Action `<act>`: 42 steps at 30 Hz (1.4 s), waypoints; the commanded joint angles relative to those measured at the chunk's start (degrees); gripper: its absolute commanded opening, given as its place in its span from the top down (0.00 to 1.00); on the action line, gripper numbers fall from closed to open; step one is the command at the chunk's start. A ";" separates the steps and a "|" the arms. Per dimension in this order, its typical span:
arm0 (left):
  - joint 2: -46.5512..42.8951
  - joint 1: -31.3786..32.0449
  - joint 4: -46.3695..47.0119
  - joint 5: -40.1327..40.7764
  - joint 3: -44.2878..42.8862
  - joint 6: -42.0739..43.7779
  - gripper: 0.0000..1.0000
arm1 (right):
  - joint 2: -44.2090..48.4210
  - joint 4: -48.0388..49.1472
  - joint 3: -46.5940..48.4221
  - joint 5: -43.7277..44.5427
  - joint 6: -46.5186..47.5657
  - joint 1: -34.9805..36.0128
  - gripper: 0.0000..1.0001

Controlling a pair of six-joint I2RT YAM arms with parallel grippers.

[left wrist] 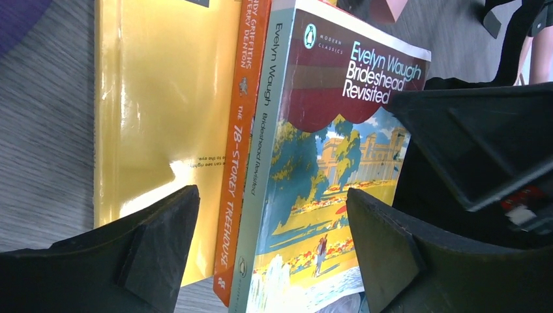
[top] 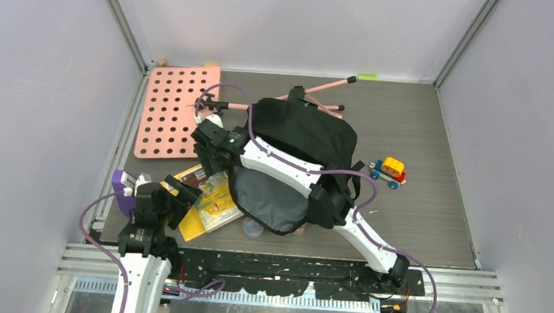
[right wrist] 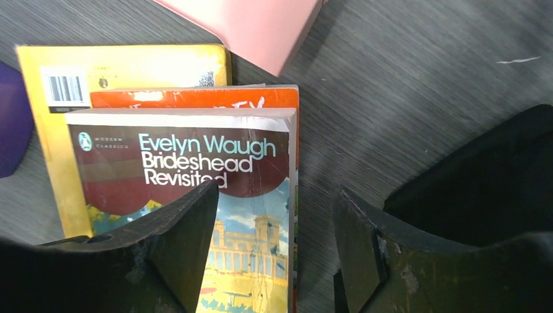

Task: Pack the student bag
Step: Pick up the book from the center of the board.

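The student bag is a black backpack lying mid-table, its grey-lined mouth open toward the near edge. A stack of three books lies just left of it: Brideshead Revisited on top, an orange one, and a yellow one at the bottom. My left gripper is open, its jaws spread either side of the books' near end. My right gripper is open and empty above the top book's far right edge. The bag's edge is beside it.
A pink pegboard lies at the back left, with its corner in the right wrist view. Pink rods lie behind the bag. A toy train sits to the right of the bag. A purple object is by the left arm. A clear round lid lies near the bag's mouth.
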State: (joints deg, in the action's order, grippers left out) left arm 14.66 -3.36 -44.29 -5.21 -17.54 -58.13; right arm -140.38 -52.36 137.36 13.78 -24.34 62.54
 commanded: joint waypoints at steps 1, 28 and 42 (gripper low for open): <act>0.90 -0.16 3.41 -1.84 -0.04 0.02 0.14 | -0.80 -0.48 2.41 -2.03 -2.31 -0.16 0.31; -5.25 -0.13 -1.59 -3.23 2.94 -3.12 0.63 | -0.15 3.85 -1.31 -14.81 -6.88 -0.23 0.58; -11.73 -0.08 9.71 -9.36 1.94 -4.11 0.77 | 0.71 4.31 -1.31 -14.37 -6.41 -0.23 0.58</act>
State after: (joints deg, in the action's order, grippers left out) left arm 2.22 -3.36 -46.26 -9.41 -15.18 -61.14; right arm -142.04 -49.28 136.16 0.99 -30.30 61.52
